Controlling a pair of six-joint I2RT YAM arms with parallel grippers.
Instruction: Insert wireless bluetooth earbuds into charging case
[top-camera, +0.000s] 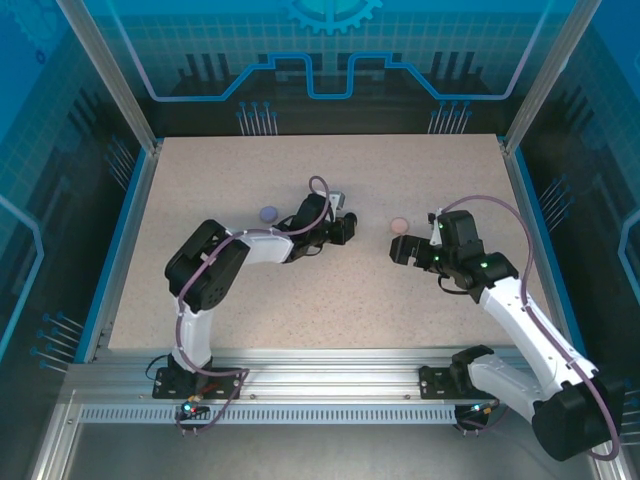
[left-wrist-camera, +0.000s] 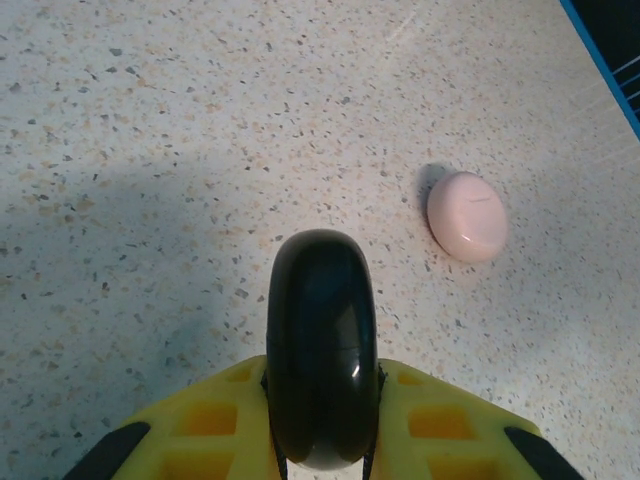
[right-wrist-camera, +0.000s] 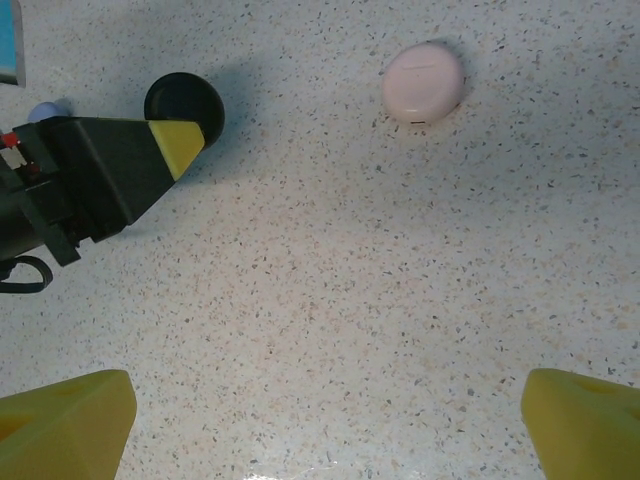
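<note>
A black round charging case (left-wrist-camera: 322, 345) stands edge-on between the yellow fingers of my left gripper (left-wrist-camera: 322, 440), which is shut on it just above the table. In the top view this gripper (top-camera: 345, 228) is at the table's middle. The right wrist view has the same black case (right-wrist-camera: 185, 100) at the upper left. A closed pale pink case (left-wrist-camera: 466, 215) lies on the table to its right, between the two grippers (top-camera: 399, 223). My right gripper (right-wrist-camera: 325, 410) is open over bare table, short of the pink case (right-wrist-camera: 423, 82). The earbuds are out of view.
A closed lilac case (top-camera: 268, 213) (right-wrist-camera: 45, 110) lies left of the left gripper, and its edge peeks out behind the left arm. The speckled table (top-camera: 330, 300) has blue rails along its left and right sides (top-camera: 540, 240).
</note>
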